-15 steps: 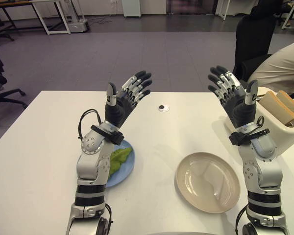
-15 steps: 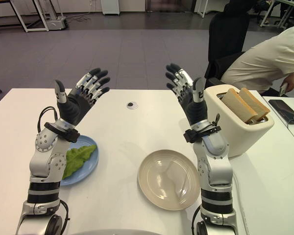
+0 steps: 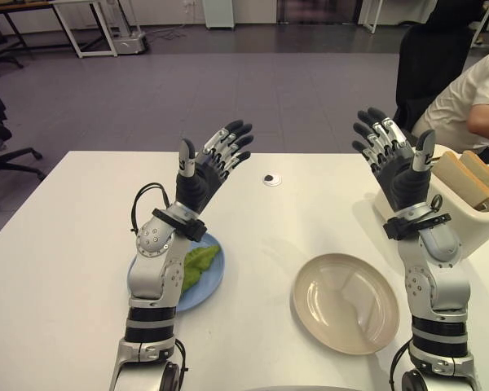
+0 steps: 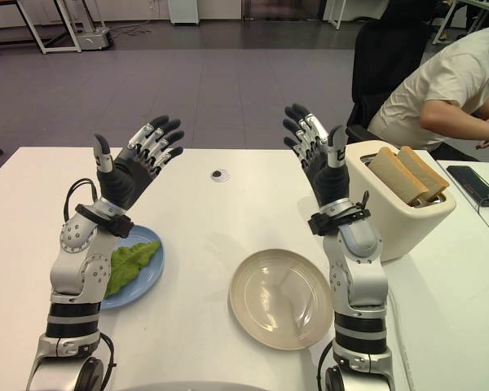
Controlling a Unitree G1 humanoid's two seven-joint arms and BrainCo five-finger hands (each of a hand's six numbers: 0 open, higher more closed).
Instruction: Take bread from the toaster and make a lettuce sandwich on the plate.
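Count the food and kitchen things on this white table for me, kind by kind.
Plates: 2, round blue plate, round beige plate
Bread: 2 tan bread slices
Toaster: 1 white plastic toaster
Lettuce: 1 green lettuce leaf
Total: 6

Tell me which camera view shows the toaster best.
The right eye view. There almost the whole toaster stands in frame, with both bread slices sticking out of its top. In the left eye view the picture's right edge cuts the toaster off, and the right hand hides its left side.
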